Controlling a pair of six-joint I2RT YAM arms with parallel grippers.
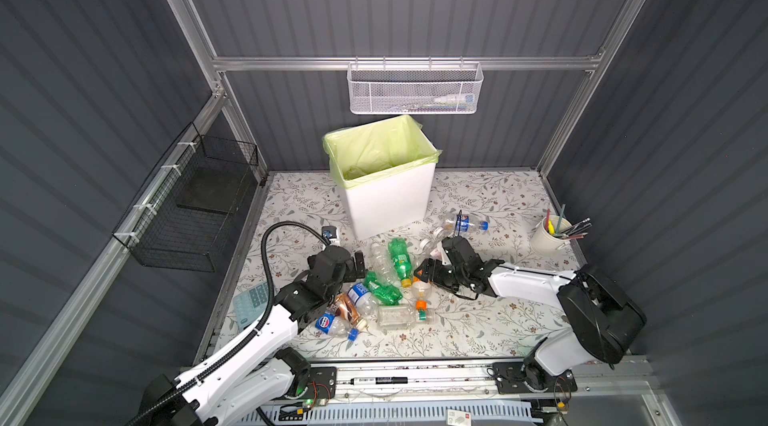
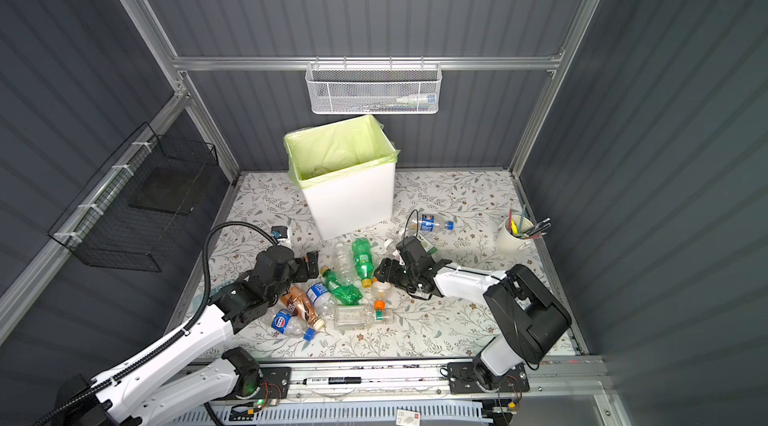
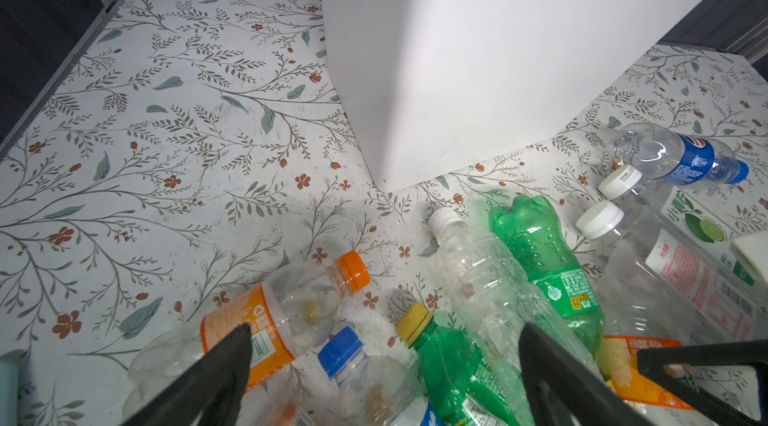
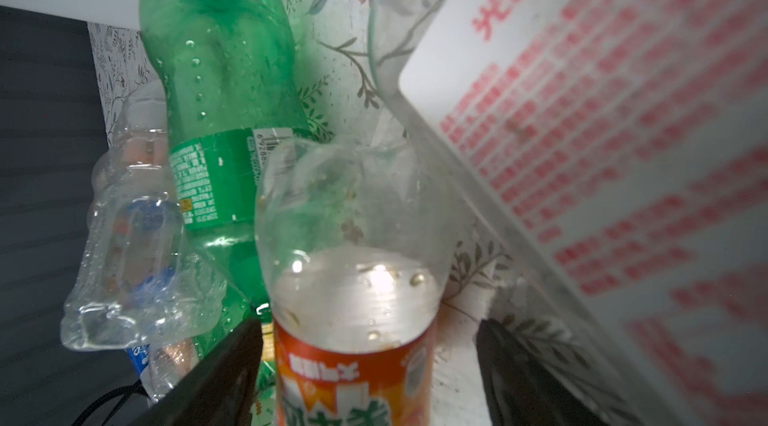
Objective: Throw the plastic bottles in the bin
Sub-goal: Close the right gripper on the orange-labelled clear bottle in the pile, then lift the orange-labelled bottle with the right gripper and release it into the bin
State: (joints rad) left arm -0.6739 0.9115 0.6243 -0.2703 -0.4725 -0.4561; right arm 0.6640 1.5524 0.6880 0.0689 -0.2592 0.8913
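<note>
Several plastic bottles lie in a heap on the floral table in front of the bin (image 1: 390,204), a white box with a pale green liner. Among them are a green bottle (image 1: 400,258), a clear one (image 1: 380,262) and a brown one (image 1: 347,312). My left gripper (image 1: 359,266) hangs open at the heap's left edge. In the left wrist view its jaws (image 3: 386,366) stand wide over a blue-capped bottle (image 3: 365,378) and a yellow-capped green bottle (image 3: 449,366). My right gripper (image 4: 368,328) is open and straddles an orange-labelled bottle (image 4: 353,370), with a gap on one side.
A white mesh basket (image 1: 415,89) hangs on the back rail above the bin. A black wire basket (image 1: 195,204) sits on the left wall. A cup of pens (image 1: 548,237) stands at the right edge, and a calculator (image 1: 251,303) lies under the left arm.
</note>
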